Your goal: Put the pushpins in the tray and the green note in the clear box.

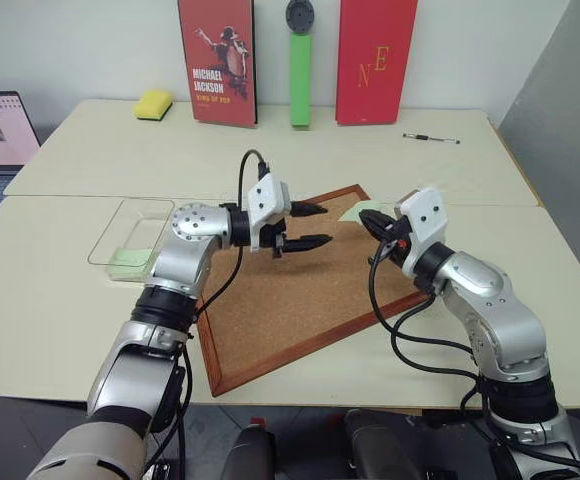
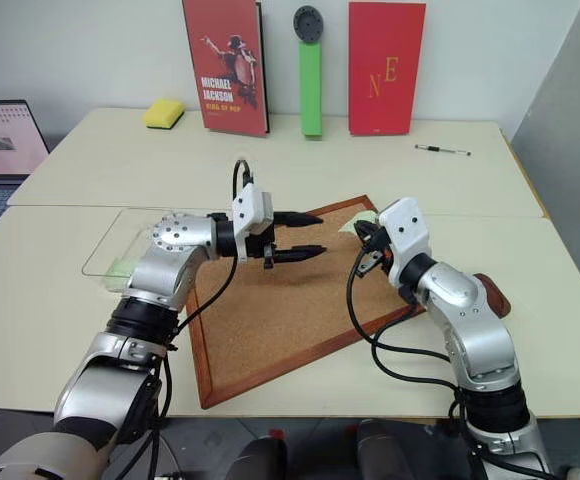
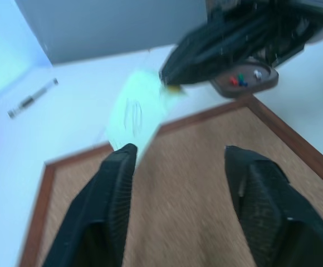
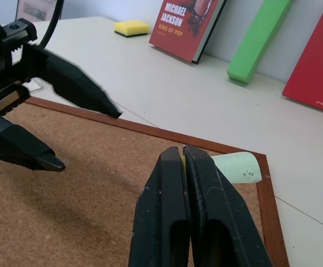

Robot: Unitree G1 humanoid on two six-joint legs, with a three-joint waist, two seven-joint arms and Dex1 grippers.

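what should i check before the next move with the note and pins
1. left gripper jaws open, nothing between them: ok
2. right gripper jaws shut, a yellow speck at the tips; whether that is a pushpin: cannot tell
3. green note hangs in the air at the right gripper's tips, outside the clear box: not ok
4. clear box uncovered, with a green slip already inside: ok
5. tray beside the board, uncovered, with pushpins in it: ok
6. no pins left on the cork: cannot tell
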